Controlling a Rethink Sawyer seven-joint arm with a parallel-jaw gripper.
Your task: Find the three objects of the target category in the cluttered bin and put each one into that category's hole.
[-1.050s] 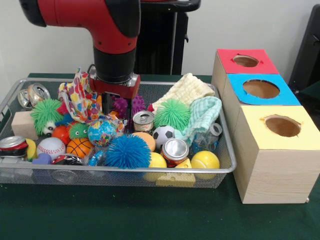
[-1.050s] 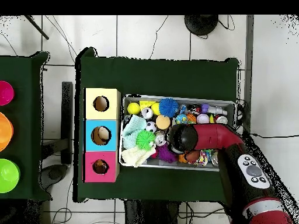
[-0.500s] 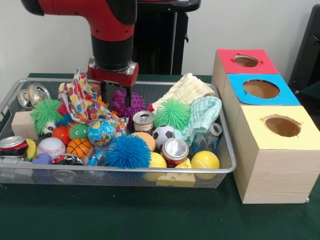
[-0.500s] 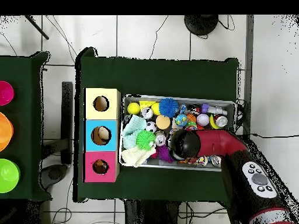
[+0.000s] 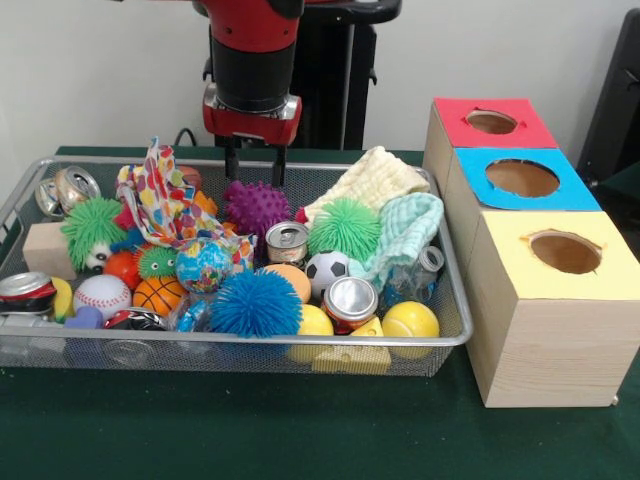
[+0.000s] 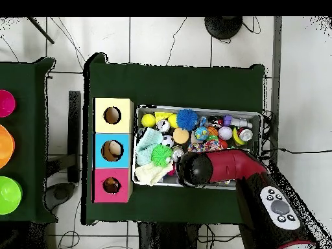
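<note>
The wire bin [image 5: 455, 340] is heaped with spiky balls, sports balls, cans and cloths. My gripper [image 5: 255, 180] hangs open above the bin's back edge, with nothing between its fingers [image 5: 279, 165]. Just below it lies a purple spiky ball [image 5: 258, 207], apart from the fingertips. To its right are a small can [image 5: 287, 241] and a green spiky ball [image 5: 344, 227]. In the overhead view the arm's red and black head [image 6: 195, 170] hides the gripper and the bin's lower rim. Three boxes with holes stand beside the bin: red [image 5: 492, 122], blue [image 5: 522, 178] and yellow [image 5: 565, 252].
A patterned cloth [image 5: 160, 200] rises at the bin's back left, and folded cream and mint cloths [image 5: 385, 200] lie at its right. A blue spiky ball [image 5: 255, 303] and an upright can [image 5: 350, 301] sit at the front. Dark green cloth [image 5: 300, 430] covers the table.
The gripper has risen out of the clutter and shifted right in the front view, empty. The purple spiky ball it stood over is now uncovered.
</note>
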